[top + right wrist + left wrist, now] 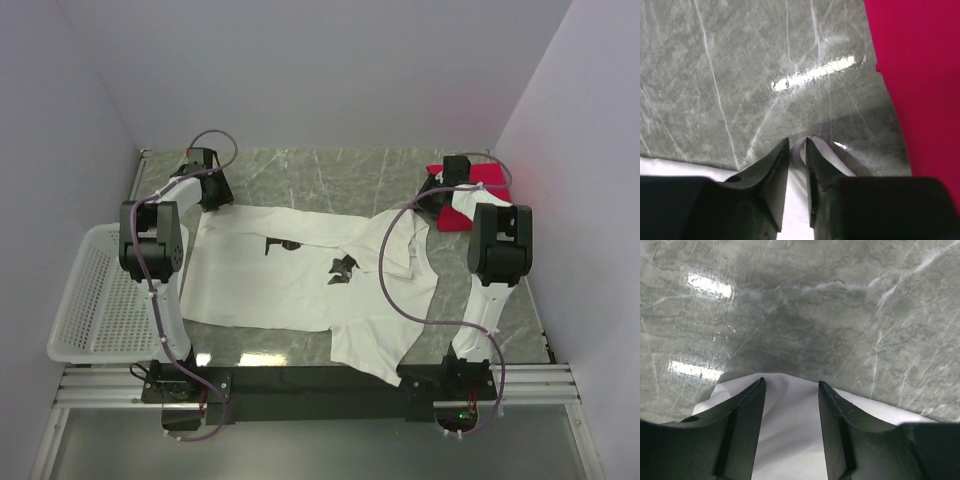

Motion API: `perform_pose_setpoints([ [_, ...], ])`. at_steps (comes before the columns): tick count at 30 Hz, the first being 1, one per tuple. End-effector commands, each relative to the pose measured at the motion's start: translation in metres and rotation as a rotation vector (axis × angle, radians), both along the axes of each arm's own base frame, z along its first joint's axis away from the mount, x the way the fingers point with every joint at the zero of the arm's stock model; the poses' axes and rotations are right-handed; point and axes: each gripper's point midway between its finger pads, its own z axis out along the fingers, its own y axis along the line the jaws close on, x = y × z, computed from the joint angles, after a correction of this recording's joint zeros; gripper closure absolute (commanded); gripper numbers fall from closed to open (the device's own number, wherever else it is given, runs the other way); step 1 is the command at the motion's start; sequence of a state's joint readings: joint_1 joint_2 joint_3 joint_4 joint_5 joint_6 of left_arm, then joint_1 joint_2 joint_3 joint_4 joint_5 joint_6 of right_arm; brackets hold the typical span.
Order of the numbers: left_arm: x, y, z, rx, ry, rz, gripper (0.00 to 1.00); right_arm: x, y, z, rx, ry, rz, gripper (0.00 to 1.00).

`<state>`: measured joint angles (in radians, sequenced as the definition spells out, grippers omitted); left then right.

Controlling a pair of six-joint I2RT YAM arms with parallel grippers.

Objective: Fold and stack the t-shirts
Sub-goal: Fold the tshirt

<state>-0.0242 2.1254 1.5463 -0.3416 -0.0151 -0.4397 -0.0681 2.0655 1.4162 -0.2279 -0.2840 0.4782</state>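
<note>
White t-shirt [290, 280] lies spread on the counter [330, 170]; red t-shirt [492, 175] sits folded far right. My right hand [797, 145] pinches its far edge narrow, left hand [790, 387] is wide astride the other end, likely so both lift together.

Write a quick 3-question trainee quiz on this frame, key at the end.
1. True or false: the red shirt lies folded on the table, outside the basket.
2. Of the left fingers and the right fingers, which stand wide apart? A) left B) right C) both
3. Fill in: the right fingers are closed on an edge of the ____ shirt.

Key
1. True
2. A
3. white: the white shirt, spread on the table
</note>
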Motion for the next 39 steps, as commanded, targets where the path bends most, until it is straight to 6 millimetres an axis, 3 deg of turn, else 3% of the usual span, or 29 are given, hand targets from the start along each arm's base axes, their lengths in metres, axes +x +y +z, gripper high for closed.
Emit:
perform_pose_setpoints([
  [1, -0.001, -0.006, -0.009, -0.032, 0.037, 0.009, 0.48, 0.016, 0.002, 0.016, 0.022, -0.05, 0.003, 0.76],
  [6, -0.006, 0.002, -0.015, -0.024, 0.056, 0.058, 0.51, 0.013, -0.012, 0.017, -0.033, -0.045, -0.049, 1.0],
  [13, -0.014, 0.008, -0.019, -0.05, 0.067, 0.081, 0.52, 0.01, -0.064, 0.039, -0.086, -0.109, -0.3, 1.0],
  [21, -0.01, 0.008, -0.008, -0.049, 0.032, 0.08, 0.5, 0.012, -0.075, 0.034, -0.129, -0.068, -0.313, 0.99],
  [26, -0.002, 0.009, 0.024, -0.048, -0.068, 0.078, 0.34, 0.01, -0.063, 0.05, -0.14, -0.081, -0.262, 0.7],
  [28, -0.002, 0.012, 0.048, -0.035, -0.117, 0.09, 0.27, 0.006, -0.053, 0.064, -0.174, -0.094, -0.228, 0.63],
  [33, -0.017, 0.008, 0.097, 0.002, -0.206, 0.117, 0.23, -0.012, -0.029, 0.092, -0.258, -0.132, -0.188, 0.5],
  [36, -0.035, 0.005, 0.103, 0.029, -0.212, 0.148, 0.23, -0.031, 0.007, 0.101, -0.264, -0.152, -0.105, 0.47],
  [37, -0.043, 0.006, 0.095, 0.033, -0.19, 0.159, 0.23, -0.037, 0.027, 0.109, -0.251, -0.18, -0.056, 0.46],
  [39, -0.051, 0.01, 0.092, 0.039, -0.183, 0.202, 0.26, -0.052, 0.05, 0.099, -0.2, -0.16, 0.01, 0.46],
])
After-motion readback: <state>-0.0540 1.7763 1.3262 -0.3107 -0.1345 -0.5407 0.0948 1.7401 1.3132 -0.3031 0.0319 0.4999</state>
